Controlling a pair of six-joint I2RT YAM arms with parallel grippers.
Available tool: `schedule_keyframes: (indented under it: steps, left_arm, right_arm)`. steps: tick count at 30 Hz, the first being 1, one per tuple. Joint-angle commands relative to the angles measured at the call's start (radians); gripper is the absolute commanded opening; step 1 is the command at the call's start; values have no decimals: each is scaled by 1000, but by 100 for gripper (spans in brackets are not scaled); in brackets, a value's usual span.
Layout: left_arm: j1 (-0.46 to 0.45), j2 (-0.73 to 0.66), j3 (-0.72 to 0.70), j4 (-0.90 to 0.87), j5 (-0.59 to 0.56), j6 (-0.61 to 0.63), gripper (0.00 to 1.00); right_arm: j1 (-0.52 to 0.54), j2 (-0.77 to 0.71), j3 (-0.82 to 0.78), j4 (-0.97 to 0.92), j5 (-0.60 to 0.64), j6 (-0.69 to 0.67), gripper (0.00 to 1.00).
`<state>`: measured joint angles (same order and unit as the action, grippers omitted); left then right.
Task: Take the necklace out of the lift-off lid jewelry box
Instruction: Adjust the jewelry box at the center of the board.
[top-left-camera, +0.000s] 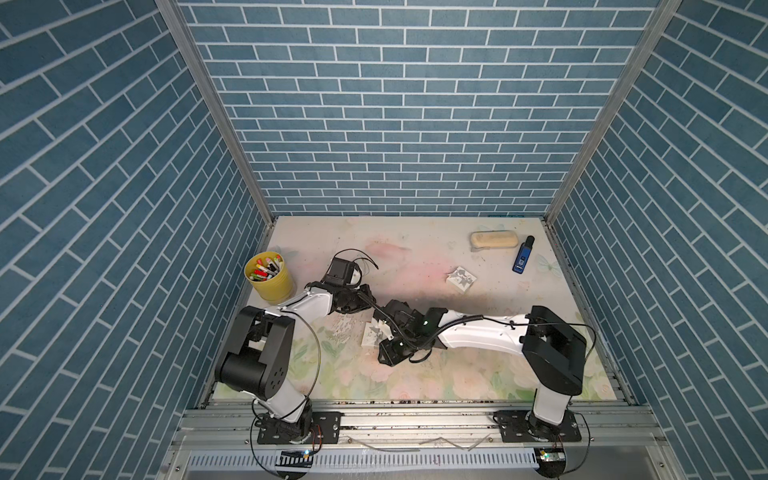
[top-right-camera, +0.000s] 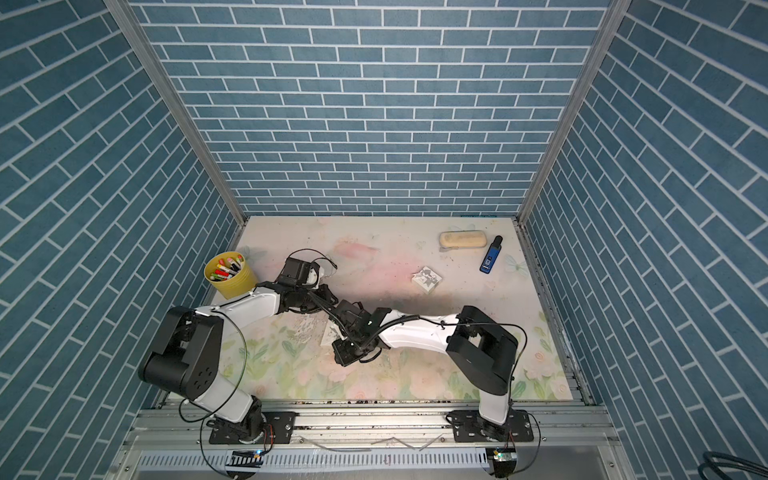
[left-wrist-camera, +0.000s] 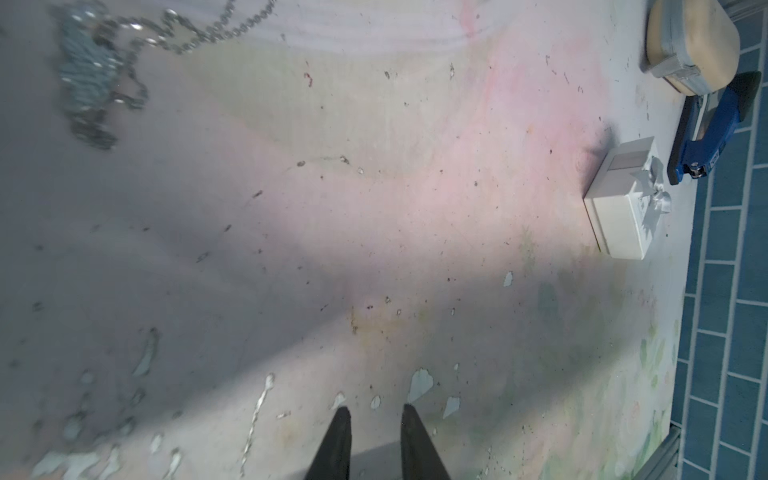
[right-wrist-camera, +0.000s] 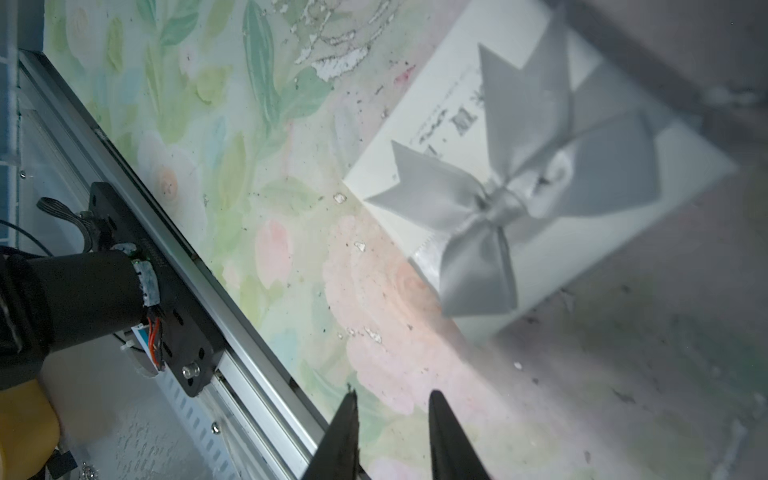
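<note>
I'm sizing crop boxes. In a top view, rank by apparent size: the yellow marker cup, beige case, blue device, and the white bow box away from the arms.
1. yellow marker cup, clearly the largest.
2. beige case.
3. white bow box and blue device: too alike to rank. The device looks longer, the box wider.

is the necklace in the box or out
Out: the necklace lies loose on the table, no box around it.

No text could be read: dark printed characters stood on the white square gift box (right-wrist-camera: 415, 141) beside its grey satin bow (right-wrist-camera: 498, 203), but they were too blurred to make out.
</note>
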<state>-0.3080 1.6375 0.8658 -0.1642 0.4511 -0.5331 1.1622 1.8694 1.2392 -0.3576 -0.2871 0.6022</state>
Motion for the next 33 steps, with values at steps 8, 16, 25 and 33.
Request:
schedule_keyframes:
  steps: [8, 16, 25, 33]
  left_arm:
    - [13, 46, 12, 5, 25, 35, 22]
    - [27, 4, -48, 0, -21, -6, 22]
    - [18, -127, -194, 47, -113, -133, 26]
    - [18, -241, -252, 10, -183, -121, 37]
  right_arm:
    - [-90, 93, 82, -39, 3, -66, 29]
    - [-260, 31, 23, -64, 32, -119, 30]
    - [-343, -29, 46, -140, 70, -159, 33]
    - [-334, -96, 45, -171, 54, -179, 53]
